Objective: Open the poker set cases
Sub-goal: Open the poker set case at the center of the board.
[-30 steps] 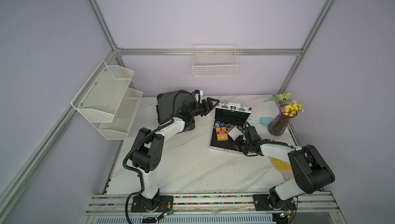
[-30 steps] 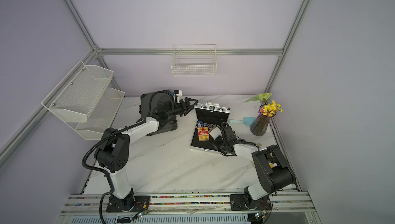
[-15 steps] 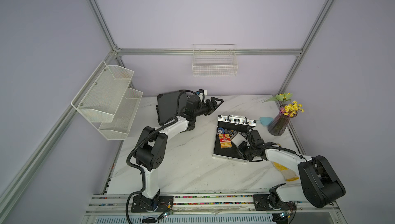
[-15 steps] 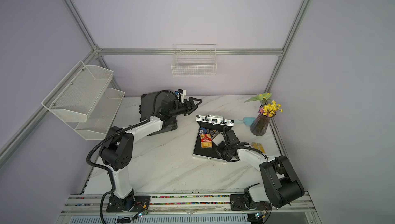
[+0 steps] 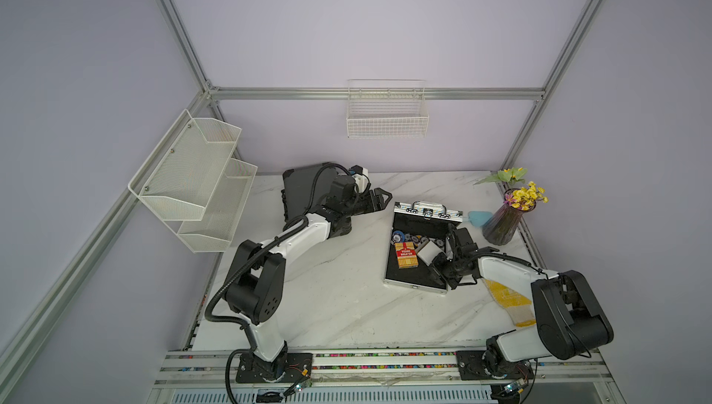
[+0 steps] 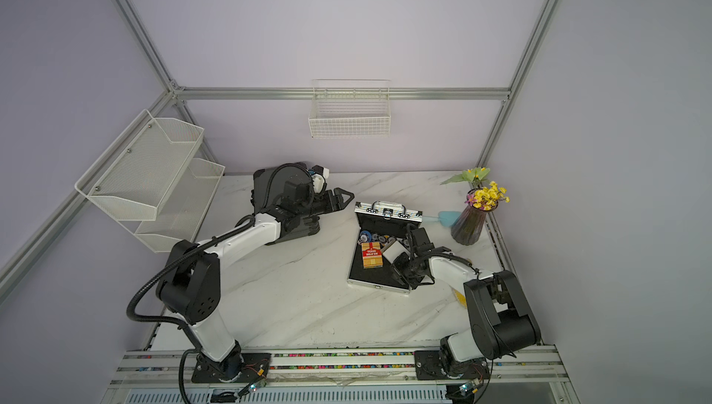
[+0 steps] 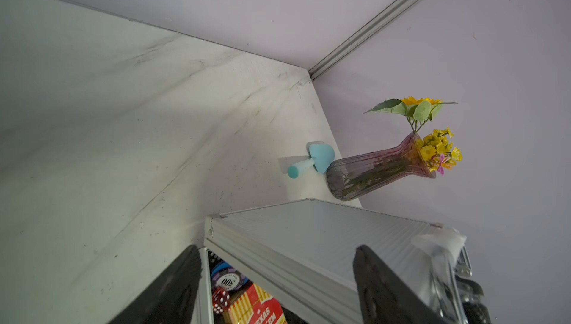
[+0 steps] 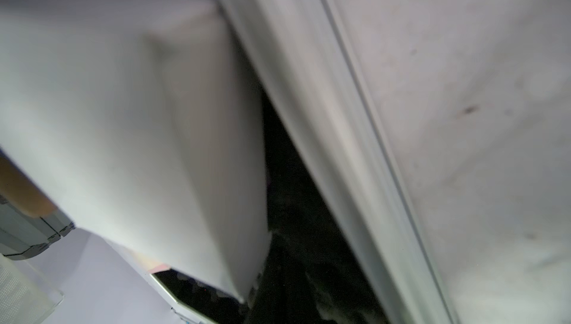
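The silver case lies open on the counter, right of middle. Its ribbed lid stands up with the handle on top, and its black-lined base holds chips, a red card deck and a white box. The left fingers stand apart in the air just beside the lid, gripping nothing. The right fingers are closed together, low in the base beside the white box. The dark grey case sits at the back left, partly behind the left arm.
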